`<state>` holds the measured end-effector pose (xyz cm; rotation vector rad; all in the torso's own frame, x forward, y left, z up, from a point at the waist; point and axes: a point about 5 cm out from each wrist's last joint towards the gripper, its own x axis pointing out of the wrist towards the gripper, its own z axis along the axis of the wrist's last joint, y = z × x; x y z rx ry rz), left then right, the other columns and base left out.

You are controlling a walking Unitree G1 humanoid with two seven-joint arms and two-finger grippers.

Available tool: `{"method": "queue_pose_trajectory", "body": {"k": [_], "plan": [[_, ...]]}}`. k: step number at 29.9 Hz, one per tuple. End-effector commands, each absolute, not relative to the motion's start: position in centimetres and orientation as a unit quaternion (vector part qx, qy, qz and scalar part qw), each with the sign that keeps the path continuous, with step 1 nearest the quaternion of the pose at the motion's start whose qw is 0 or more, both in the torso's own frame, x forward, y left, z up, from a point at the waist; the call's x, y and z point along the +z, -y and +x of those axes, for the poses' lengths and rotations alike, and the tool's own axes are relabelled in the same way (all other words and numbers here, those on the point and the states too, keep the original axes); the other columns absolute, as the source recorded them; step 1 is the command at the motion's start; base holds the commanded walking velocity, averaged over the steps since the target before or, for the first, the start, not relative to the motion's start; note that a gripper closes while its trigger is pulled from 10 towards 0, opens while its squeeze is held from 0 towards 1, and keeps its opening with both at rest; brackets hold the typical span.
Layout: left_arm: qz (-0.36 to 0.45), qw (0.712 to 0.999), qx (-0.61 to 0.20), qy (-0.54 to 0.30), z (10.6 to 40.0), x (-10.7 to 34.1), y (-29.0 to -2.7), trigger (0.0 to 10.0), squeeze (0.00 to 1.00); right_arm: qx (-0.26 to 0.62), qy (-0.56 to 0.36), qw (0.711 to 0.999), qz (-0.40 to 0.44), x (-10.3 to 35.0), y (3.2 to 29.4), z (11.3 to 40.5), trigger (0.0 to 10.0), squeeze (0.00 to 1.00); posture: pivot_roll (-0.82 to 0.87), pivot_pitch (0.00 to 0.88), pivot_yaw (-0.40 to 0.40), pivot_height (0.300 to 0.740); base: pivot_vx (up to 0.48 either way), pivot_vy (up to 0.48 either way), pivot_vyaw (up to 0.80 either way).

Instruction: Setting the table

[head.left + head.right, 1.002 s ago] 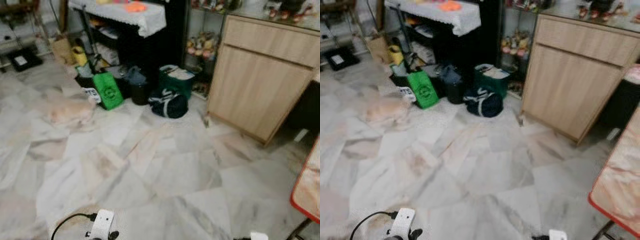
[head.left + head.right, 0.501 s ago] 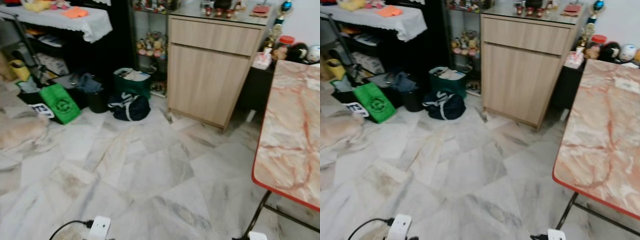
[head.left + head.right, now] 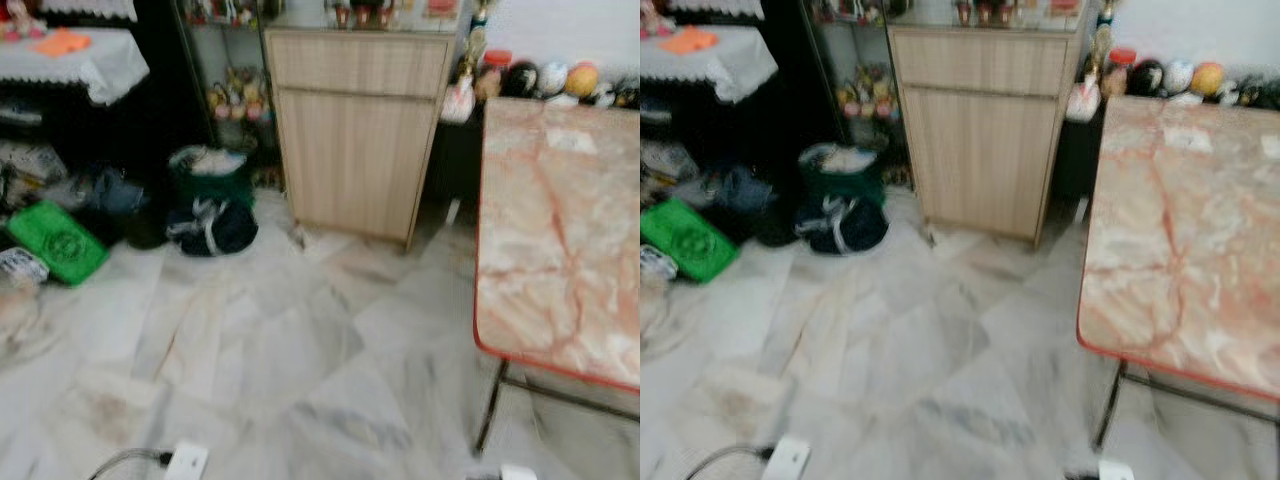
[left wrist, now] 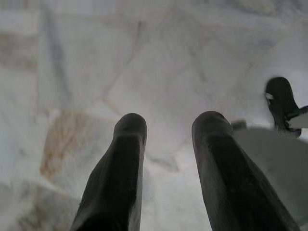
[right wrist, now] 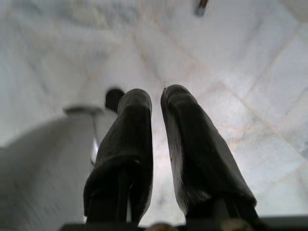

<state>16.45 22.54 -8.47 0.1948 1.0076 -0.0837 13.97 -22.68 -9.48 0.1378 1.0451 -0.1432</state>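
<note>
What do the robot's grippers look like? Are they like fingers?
Sort of! The left gripper has two long black fingers with rounded tips and a dull, slightly rough surface. The right gripper has the same pair of black fingers. From the head views, a white block with a thin black cable sits at the left arm.

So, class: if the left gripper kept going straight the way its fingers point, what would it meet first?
The left gripper points down at the pale marble floor, fingers apart and holding nothing. Nothing lies between, so most likely bare floor; depth is unclear.

Head eyes share floor [image 3: 260, 360] and table [image 3: 560, 230]; wrist cameras face floor.
</note>
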Motion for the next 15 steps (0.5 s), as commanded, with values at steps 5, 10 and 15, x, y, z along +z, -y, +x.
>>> {"method": "queue_pose_trajectory", "body": {"k": [5, 10, 15], "plan": [[0.095, 0.868, -0.046, -0.486, 16.43, -8.64, -21.93, 10.0, 0.00, -0.078, -0.498, 0.861, 0.067, -9.65, 22.82, 13.36, 10.0, 0.00, -0.08, 0.000, 0.056, 0.740, 0.000, 0.000, -0.47], [0.102, 0.866, -0.053, -0.487, 16.31, -8.69, -21.89, 10.0, 0.00, -0.084, -0.494, 0.863, 0.073, -9.63, 22.85, 13.35, 10.0, 0.00, -0.09, 0.000, 0.057, 0.740, 0.000, 0.000, 0.00], [0.100, 0.869, -0.046, -0.482, 16.28, -8.69, -21.89, 10.0, 0.00, -0.082, -0.494, 0.863, 0.070, -9.63, 22.93, 13.30, 10.0, 0.00, -0.09, 0.000, 0.048, 0.740, 0.000, -0.214, 0.00]]}}
